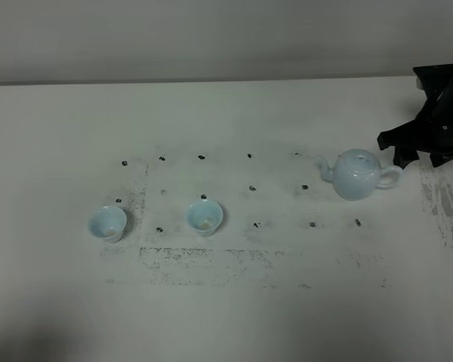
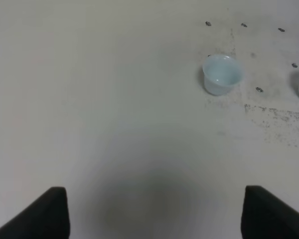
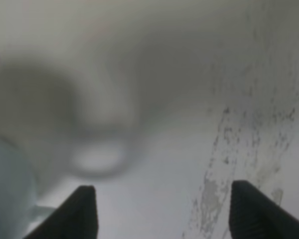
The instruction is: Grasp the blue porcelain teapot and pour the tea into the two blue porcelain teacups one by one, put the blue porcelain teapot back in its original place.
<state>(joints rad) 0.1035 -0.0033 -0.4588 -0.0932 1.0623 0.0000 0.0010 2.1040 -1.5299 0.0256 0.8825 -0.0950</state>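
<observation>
Teapot (image 1: pixel 359 175) on scuffed table (image 1: pixel 226 317), black dots (image 1: pixel 252 188) around, teacups (image 1: pixel 107 223) (image 1: pixel 204 217) well apart

A white matte table (image 1: pixel 226 324) spreads beneath the right claw (image 3: pixel 164 214). A grey, streaky scuffed patch (image 1: pixel 442 204) marks the table just below that claw, running out ahead of it. Small black dot marks (image 1: pixel 201 157) sit in rows farther off, to one side of the claw. A broad band of grey speckled wear (image 1: pixel 196 260) lies well apart from it, beyond the dots. A plain pale grey wall (image 1: pixel 211 38) rises behind the table's far edge.
</observation>
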